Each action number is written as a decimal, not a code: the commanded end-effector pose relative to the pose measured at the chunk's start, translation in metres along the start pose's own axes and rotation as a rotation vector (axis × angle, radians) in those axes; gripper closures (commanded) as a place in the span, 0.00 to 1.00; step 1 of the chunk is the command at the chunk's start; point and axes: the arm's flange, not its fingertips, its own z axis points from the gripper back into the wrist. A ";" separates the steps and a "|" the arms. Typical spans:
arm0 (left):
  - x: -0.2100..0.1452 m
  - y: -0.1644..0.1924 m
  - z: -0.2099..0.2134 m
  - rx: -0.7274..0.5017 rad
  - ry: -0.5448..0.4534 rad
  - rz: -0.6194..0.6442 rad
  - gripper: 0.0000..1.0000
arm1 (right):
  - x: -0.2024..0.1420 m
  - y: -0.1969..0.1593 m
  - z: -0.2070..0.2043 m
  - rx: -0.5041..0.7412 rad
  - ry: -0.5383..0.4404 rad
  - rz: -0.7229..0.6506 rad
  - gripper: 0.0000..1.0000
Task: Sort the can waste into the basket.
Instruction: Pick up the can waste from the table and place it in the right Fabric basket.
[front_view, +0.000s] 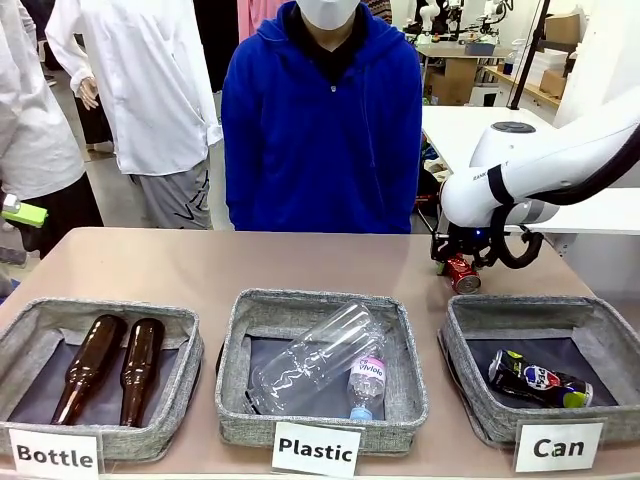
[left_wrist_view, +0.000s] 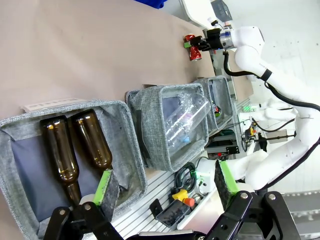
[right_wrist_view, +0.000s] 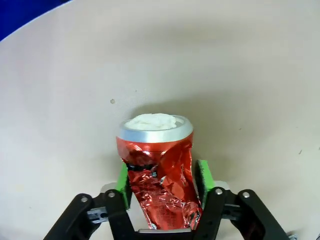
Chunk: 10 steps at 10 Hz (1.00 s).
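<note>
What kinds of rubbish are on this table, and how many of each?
Brown glass bottles: 2, in the Bottle basket (one, the other).
Clear plastic bottles: 2, in the Plastic basket (a large one, a small one).
Crushed cans: 2 (dark can in the Can basket; red can between the right gripper pads).
Total: 6.

- Right gripper (right_wrist_view: 161, 180) low at the table's two o'clock, green pads pressed against both sides of the red can (right_wrist_view: 159, 167).
- Left gripper (left_wrist_view: 165, 187) hovering, jaws wide apart.
</note>
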 end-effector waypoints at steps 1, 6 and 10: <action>0.000 -0.001 0.003 0.000 0.011 0.003 0.00 | 0.002 0.008 0.000 -0.044 -0.013 -0.022 1.00; 0.000 -0.001 0.003 0.000 0.011 0.003 0.00 | -0.005 0.006 0.024 -0.020 -0.042 0.002 1.00; 0.000 -0.001 0.003 0.000 0.011 0.003 0.00 | -0.058 -0.027 0.128 0.230 0.002 0.312 1.00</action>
